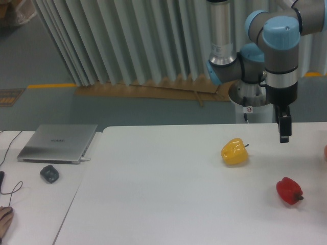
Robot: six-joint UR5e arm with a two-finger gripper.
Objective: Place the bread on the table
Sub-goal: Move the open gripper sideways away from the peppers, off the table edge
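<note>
The bread does not show in this view. My gripper hangs straight down above the far right part of the white table, well clear of its surface. It is seen edge-on as one dark bar, so the gap between the fingers is hidden. Nothing visible is held in it. It is to the right of and slightly behind a yellow bell pepper.
A red bell pepper lies near the right front. A small orange-red sliver peeks in at the right edge. On the adjoining desk at left are a silver laptop, a dark mouse and cables.
</note>
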